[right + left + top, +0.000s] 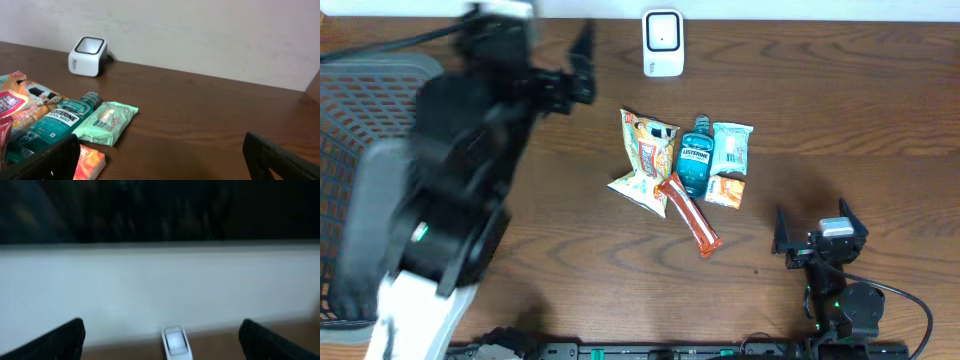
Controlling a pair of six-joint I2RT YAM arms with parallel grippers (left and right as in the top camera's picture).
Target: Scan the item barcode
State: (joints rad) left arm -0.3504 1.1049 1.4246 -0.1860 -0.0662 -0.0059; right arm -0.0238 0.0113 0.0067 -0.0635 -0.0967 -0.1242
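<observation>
The white barcode scanner [662,42] stands at the table's far edge. A pile of items lies mid-table: a snack bag [645,158], a teal Listerine bottle [696,157], a green wipes packet [731,148], a small orange pack [725,190] and a red bar [692,214]. My left gripper [582,70] hovers blurred left of the scanner, open and empty; its wrist view shows the scanner [175,342] ahead between the fingers. My right gripper [812,224] rests open near the front right, looking at the bottle [55,120], the packet [106,122] and the scanner [87,49].
A dark mesh basket [380,80] fills the left end of the table, partly under my left arm. A white wall [160,280] runs behind the table's far edge.
</observation>
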